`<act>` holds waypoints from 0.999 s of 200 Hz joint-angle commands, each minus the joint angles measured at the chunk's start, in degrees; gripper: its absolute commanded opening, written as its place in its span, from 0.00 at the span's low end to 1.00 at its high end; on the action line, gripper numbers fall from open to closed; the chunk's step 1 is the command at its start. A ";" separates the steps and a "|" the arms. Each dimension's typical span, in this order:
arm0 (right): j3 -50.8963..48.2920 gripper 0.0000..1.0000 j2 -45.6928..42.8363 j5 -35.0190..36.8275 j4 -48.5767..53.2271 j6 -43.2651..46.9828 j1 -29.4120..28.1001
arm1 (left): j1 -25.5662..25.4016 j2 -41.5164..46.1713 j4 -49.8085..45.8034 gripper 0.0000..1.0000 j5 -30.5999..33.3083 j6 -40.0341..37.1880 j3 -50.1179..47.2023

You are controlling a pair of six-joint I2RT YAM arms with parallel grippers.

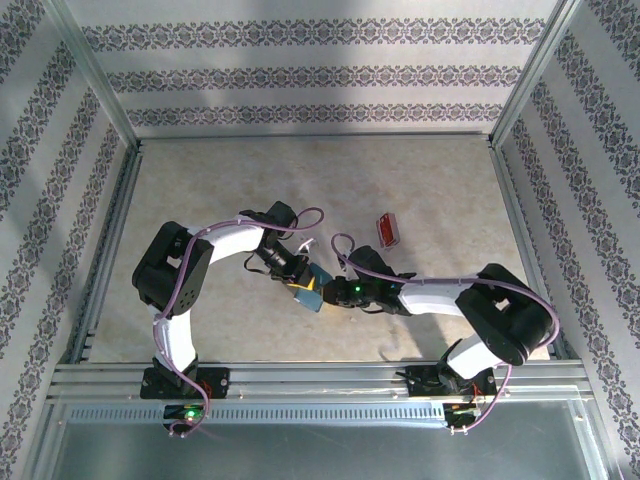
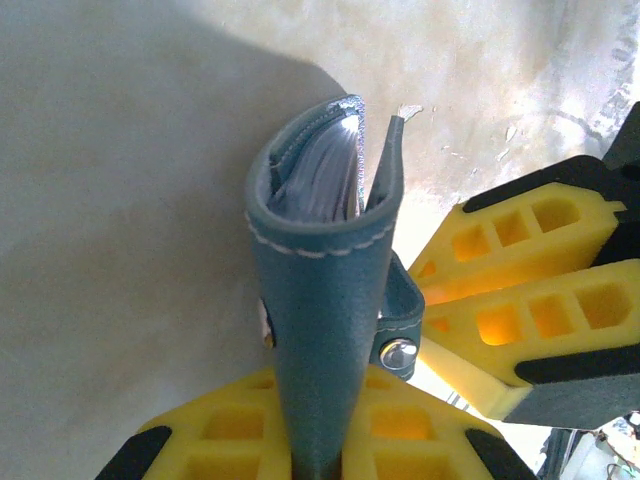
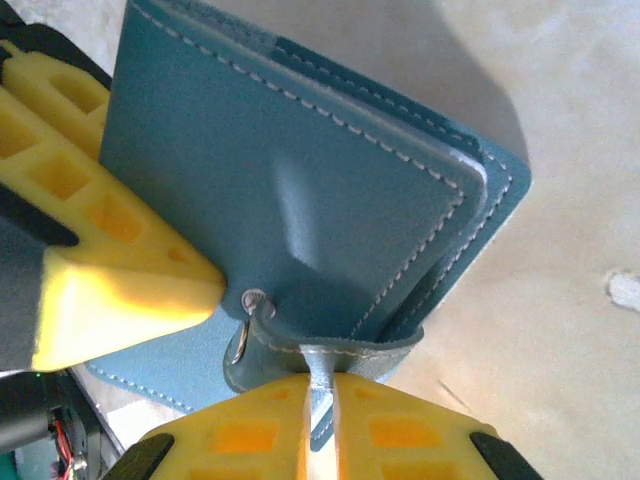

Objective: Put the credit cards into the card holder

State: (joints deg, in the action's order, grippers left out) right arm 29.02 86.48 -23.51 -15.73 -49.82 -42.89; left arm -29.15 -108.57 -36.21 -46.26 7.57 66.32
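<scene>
Top external view shows both arms bent inward so that their wrists meet over the middle of the tabletop (image 1: 430, 180). The teal card holder (image 1: 311, 288) is caught between them, and one red credit card (image 1: 388, 230) lies well apart from it, farther back and to the right. The step in hand looks like opening the card holder. It is folded shut, and in the left wrist view its pale inner pockets (image 2: 320, 185) only peep out at the edge. The left tool (image 2: 318, 435) is pressed together on the folded body, gripping it edge-up, apparently clear of the tabletop. The right tool (image 3: 320, 420) pinches the strap (image 3: 335, 350) just beside its snap (image 3: 254, 300). As I judge it, the next move calls for the right arm to pull the strap free and swing the cover open while the left holds firm. Only then can a card be fetched.
</scene>
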 commanded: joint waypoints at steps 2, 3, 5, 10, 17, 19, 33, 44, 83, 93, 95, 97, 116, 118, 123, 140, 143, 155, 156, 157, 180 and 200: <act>-0.98 0.15 -3.63 -1.24 -0.14 -0.13 0.00 | 0.04 -0.62 0.04 0.00 2.75 -0.19 -1.36; -0.98 0.16 -3.70 -1.21 0.02 -0.12 0.00 | 0.09 -0.69 0.06 0.00 2.75 -0.19 -1.36; -0.93 0.15 -3.86 -1.20 0.35 0.03 -0.06 | 0.06 -0.74 0.08 0.00 2.82 -0.19 -1.37; -0.93 0.16 -4.41 -1.37 1.12 0.32 -0.05 | 0.05 -0.85 0.04 0.00 2.84 -0.23 -1.32; -0.92 0.16 -5.06 -1.19 2.05 0.72 -0.04 | 0.05 -0.86 0.00 0.00 2.90 -0.19 -1.22; -0.94 0.15 -5.19 -1.15 2.29 0.81 -0.01 | 0.05 -0.92 -0.07 0.00 2.92 -0.15 -1.16; -1.45 0.16 -6.08 -0.63 2.46 0.77 0.04 | 0.05 -1.05 -0.44 0.00 2.89 -0.11 -0.85; -1.44 0.15 -5.91 -0.32 2.31 0.62 0.02 | 0.05 -1.06 -0.32 0.00 2.84 -0.02 -1.01; -0.77 0.15 -2.87 -0.62 -0.01 0.08 0.04 | 0.05 -1.12 -0.61 0.00 2.75 0.07 -0.89; -0.98 0.15 -2.40 -0.41 -0.38 -0.17 0.05 | 0.05 -1.02 -0.38 0.00 2.59 0.20 -1.17; -1.04 0.15 -2.31 -0.34 -0.43 -0.18 0.02 | 0.05 -0.91 -0.36 0.00 2.54 0.26 -1.19; -1.08 0.15 -2.22 -0.27 -0.49 -0.25 0.01 | 0.05 -0.87 -0.29 0.00 2.50 0.25 -1.26; -1.78 0.15 -1.52 0.04 -1.73 -1.04 0.07 | 0.10 -0.67 -0.09 0.00 1.74 0.58 -1.55; -1.84 0.15 -1.45 -0.03 -1.93 -1.17 0.04 | 0.07 -0.67 -0.03 0.00 1.64 0.64 -1.62; -2.11 0.15 -1.40 0.14 -2.26 -1.38 0.00 | 0.05 -0.66 0.09 0.00 1.13 0.76 -1.68; -2.37 0.15 -0.79 0.97 -2.60 -1.70 0.07 | 0.05 -0.65 0.52 0.00 0.23 1.42 -1.71; -2.46 0.15 -0.59 1.19 -2.59 -1.76 0.07 | 0.01 -0.70 0.52 0.00 0.21 1.43 -1.71; -2.69 0.15 0.02 1.91 -2.87 -2.06 0.16 | 0.05 -0.83 0.37 0.00 0.07 1.40 -1.47; -2.71 0.15 0.01 1.94 -2.89 -2.05 0.21 | 0.05 -0.84 0.36 0.00 0.05 1.40 -1.42; -2.68 0.15 0.10 2.00 -2.94 -2.13 0.24 | 0.05 -0.80 0.35 0.00 0.04 1.39 -1.40; -3.70 0.15 2.20 2.09 -5.39 -3.20 0.69 | 0.05 -0.85 0.26 0.00 -0.14 1.39 -1.33; -4.38 0.15 3.30 1.41 -7.73 -3.83 0.77 | 0.05 -0.60 0.35 0.00 -0.11 1.30 -1.54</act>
State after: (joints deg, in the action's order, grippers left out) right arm 26.24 88.09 -23.00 -20.10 -52.34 -42.85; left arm -29.15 -108.57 -35.77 -47.11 8.23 66.11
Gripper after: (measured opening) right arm 0.149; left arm 0.120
